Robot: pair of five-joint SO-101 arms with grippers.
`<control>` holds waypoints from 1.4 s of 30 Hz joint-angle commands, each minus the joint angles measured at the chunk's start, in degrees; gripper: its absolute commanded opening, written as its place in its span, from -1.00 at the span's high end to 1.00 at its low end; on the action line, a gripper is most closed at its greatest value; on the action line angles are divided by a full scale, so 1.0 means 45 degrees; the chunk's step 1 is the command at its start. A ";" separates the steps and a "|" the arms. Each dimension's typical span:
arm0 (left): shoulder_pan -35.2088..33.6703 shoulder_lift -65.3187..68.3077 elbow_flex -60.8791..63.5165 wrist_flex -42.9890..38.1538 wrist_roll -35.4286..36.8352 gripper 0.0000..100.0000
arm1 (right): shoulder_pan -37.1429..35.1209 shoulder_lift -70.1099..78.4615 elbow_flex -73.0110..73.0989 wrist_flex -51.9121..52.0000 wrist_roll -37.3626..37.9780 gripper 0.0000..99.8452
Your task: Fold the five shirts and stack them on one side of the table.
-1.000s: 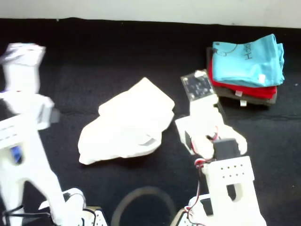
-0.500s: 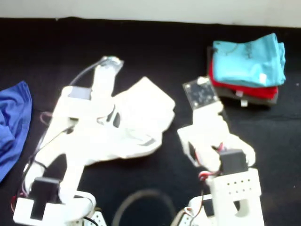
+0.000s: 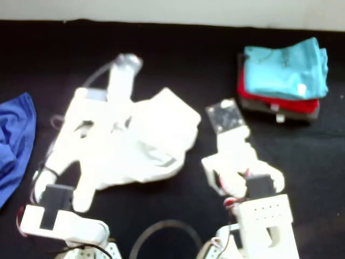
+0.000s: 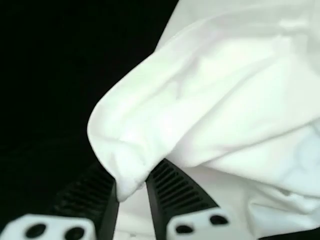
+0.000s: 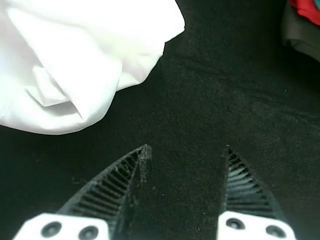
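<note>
Left gripper [image 4: 131, 192]: swung in over the counter [image 3: 178, 59] within the last second, now clamped on an edge fold of the white shirt [image 3: 161, 135], which lies mid-counter. Right gripper [image 5: 185, 155]: jaws apart above bare counter beside that shirt. Folding of this shirt is judged to be starting, with a stack [image 3: 283, 75] at the far right and a blue shirt [image 3: 13, 140] waiting at the left.

Both the left arm [image 3: 91, 145] and the right arm [image 3: 242, 172] are white plastic shells with black servo blocks. The right arm has a grey square board [image 3: 225, 116] at the wrist, red and white wires [image 3: 233, 197] beside its black servo [image 3: 260, 186], and a white plate [image 3: 264, 208] with a row of small holes. The left arm has a thin grey cable [image 3: 96, 80] looping off its upper link and 1 black block [image 3: 53, 198] near the base. Jaws on both arms are black, wedge-shaped and ribbed on the inner faces, each seated in a white mount [image 5: 65, 229] with 2 dark screw holes.
</note>
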 commanded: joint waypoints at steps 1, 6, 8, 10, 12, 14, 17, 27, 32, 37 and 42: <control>-0.0869 -0.1709 -0.3272 0.1778 0.0059 0.98 | -0.0107 -0.0147 0.0908 -0.1436 -0.0020 0.56; -0.1807 -0.2862 -0.6984 0.3458 -0.0449 0.98 | -0.0186 -0.0088 0.1221 -0.3018 -0.0020 0.56; -0.2081 -0.2960 -0.8039 0.3770 -0.0996 0.98 | -0.0186 0.0166 0.0928 -0.3331 -0.0020 0.55; -0.2452 -0.2979 -0.8742 0.3927 -0.1387 0.98 | -0.0186 0.1006 0.0205 -0.3331 -0.0020 0.55; -0.2960 -0.2960 -0.9114 0.4103 -0.1817 0.98 | -0.0186 0.2276 -0.0850 -0.3311 -0.0059 0.55; -0.3565 -0.2921 -0.9074 0.4181 -0.2149 0.98 | -0.0205 0.3663 -0.2139 -0.3096 -0.0078 0.55; -0.4679 -0.2882 -0.8781 0.4122 -0.2305 0.98 | -0.0596 0.5753 -0.4523 -0.2178 -0.0117 0.55; -0.6808 -0.2882 -0.7336 0.4005 -0.3497 0.98 | -0.5187 1.1927 -0.9778 0.0029 -0.0117 0.38; -0.8215 -0.2882 -0.6750 0.2891 -0.3673 0.98 | -0.7258 1.4525 -1.1184 0.0029 -0.0117 0.26; -0.9270 -0.2882 -0.6046 0.2344 -0.3673 0.98 | -0.8860 1.6166 -1.2689 -0.0068 -0.0117 0.26; -0.9446 -0.2901 -0.5871 0.2442 -0.3673 0.98 | -0.9348 1.8589 -1.4486 -0.0361 -0.0117 0.26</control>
